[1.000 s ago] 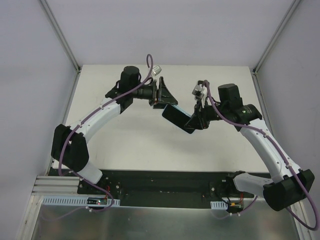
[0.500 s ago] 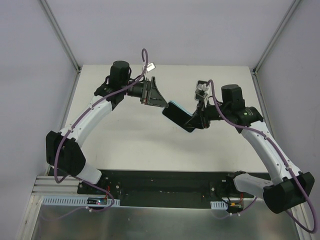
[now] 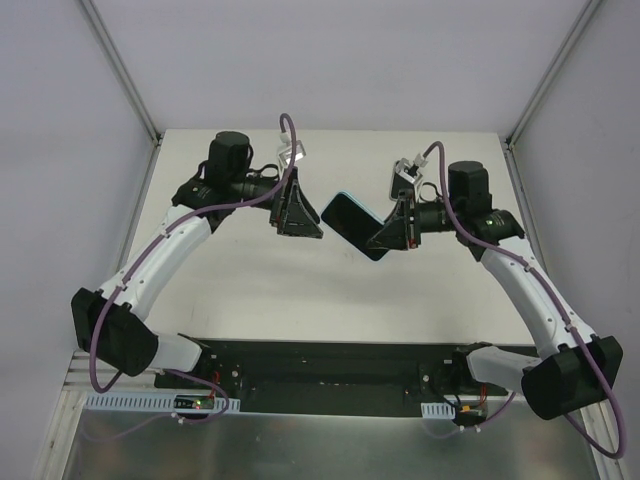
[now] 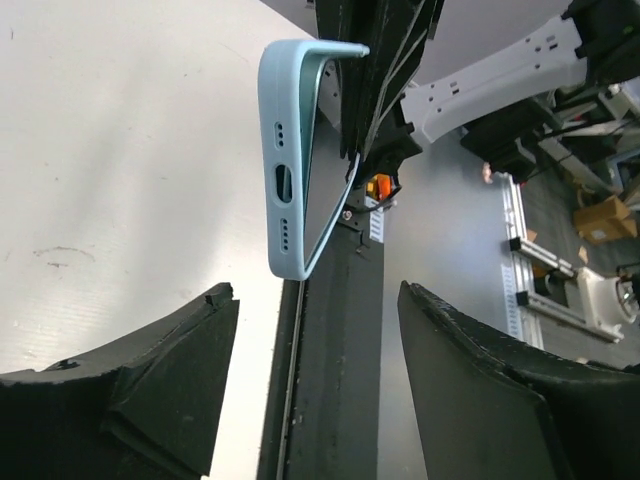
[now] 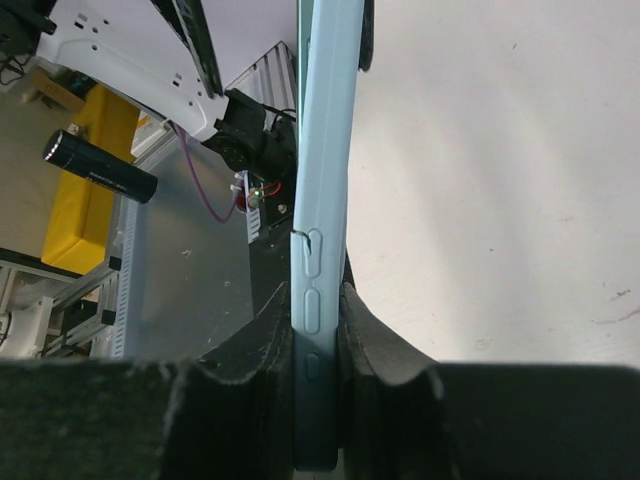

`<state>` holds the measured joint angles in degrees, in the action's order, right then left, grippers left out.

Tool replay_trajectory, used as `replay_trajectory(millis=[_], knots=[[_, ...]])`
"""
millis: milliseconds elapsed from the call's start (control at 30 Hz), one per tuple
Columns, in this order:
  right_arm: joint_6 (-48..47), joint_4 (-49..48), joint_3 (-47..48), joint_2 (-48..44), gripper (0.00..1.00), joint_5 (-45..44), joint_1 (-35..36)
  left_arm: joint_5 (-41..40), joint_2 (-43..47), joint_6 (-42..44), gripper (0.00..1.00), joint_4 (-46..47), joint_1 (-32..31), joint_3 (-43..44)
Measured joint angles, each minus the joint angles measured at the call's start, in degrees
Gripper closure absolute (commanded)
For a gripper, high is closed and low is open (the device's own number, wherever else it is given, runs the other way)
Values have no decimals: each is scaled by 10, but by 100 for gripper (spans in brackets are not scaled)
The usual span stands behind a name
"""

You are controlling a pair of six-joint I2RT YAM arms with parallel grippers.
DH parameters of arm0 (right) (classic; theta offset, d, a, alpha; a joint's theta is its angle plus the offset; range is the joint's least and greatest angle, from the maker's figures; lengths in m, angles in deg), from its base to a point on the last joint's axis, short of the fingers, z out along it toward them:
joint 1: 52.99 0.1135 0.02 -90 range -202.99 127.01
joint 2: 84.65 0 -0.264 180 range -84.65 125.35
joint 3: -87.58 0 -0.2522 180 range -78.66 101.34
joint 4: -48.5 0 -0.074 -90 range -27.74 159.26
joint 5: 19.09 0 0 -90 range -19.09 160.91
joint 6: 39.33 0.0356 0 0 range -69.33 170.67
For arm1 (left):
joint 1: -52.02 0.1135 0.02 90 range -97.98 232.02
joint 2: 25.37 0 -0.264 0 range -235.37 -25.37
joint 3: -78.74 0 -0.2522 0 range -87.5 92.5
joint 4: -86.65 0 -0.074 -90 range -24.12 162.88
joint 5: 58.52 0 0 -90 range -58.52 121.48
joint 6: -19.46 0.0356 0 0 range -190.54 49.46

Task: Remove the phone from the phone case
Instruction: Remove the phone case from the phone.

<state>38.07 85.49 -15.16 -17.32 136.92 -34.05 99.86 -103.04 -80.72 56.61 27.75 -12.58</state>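
- Phone case (image 3: 343, 197), light blue, is off the counter (image 3: 250, 290) near the middle of the overhead view, with one claw on each side of it.
- At the left of that view the left claw (image 3: 305, 208) is released: its jaws stand wide apart and hold nothing. It faces the case from just beside it, with a gap between them.
- In the left wrist view the two dark fingers (image 4: 170, 380) sit in the lower corners, well apart. The case's end, with its charging port and two rows of small holes, stands in the upper middle, above the fingers and touching neither.
- The phone (image 3: 352, 226) shows as a dark face inside the blue rim. It is tilted, its upper end towards the left claw and its lower end towards the right one.
- Right of centre in the overhead view, the right claw (image 3: 392, 232) is clenched on the lower right end of the phone case.
- In the right wrist view the case runs up the middle of the frame, edge on, side buttons visible. The black fingers (image 5: 375, 350) press on it from both sides at the bottom.
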Motion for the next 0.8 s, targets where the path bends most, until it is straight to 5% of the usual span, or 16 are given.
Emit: replay_trajectory(millis=[333,667,800], knots=[[59,-64,-15,4,100,33,-6,2,-33,50,66,-8,-40,0],[71,-81,-34,3,100,46,-8,7,-38,57,83,-13,-42,5],[74,-85,-34,3,100,53,-9,17,-39,58,82,-15,-42,6]])
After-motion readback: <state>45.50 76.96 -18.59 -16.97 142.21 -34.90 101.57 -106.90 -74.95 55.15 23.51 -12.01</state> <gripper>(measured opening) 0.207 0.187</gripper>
